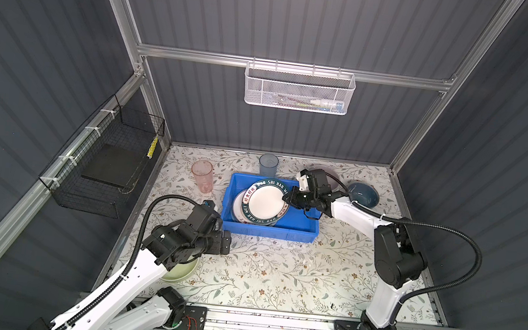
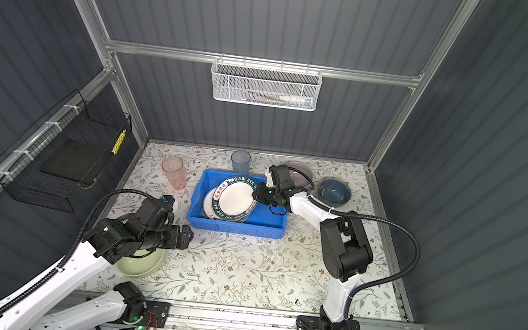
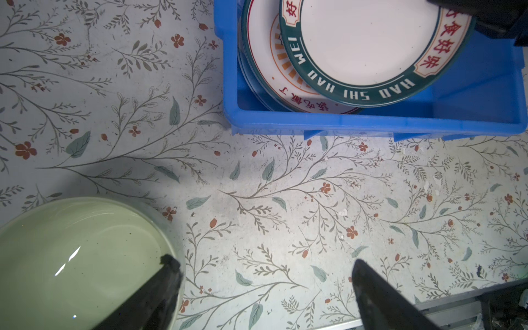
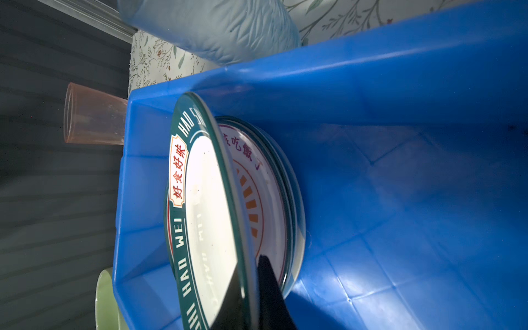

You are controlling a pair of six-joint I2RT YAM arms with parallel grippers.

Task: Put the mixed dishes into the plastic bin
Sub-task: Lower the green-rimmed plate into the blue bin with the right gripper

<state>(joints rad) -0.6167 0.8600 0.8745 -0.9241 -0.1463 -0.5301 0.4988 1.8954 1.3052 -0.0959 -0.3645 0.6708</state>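
We are pinching the rim of the lettered plate (image 4: pixel 211 214) with the right gripper (image 4: pixel 251 271); its 2 fingers are pressing together on the thin edge, 1 on each face. The plate is hanging tilted inside the plastic bin (image 1: pixel 268 233), leaning over the emblem plate (image 4: pixel 257 177) that is lying there. The left gripper (image 3: pixel 263 261) is hovering above the floral table cover (image 3: pixel 314 185), just beside the green bowl (image 3: pixel 71 257), with its fingers spread wide and nothing between them.

We are judging the risk like this. The plate is looking glossy, hard and smooth, so if the fingers are letting go while it is standing so steep, it may be sliding off the stack or knocking the bin wall. The grip is sitting only on the rim, so the plate may also be turning in the pinch. The bin is smooth moulded plastic with a lipped rim and is probably light, so a push may be shifting it. The pink tumbler (image 1: pixel 201 175), the blue tumbler (image 1: pixel 268 164) and the dark-blue bowl (image 1: pixel 362 193) are standing outside the bin, on the table.
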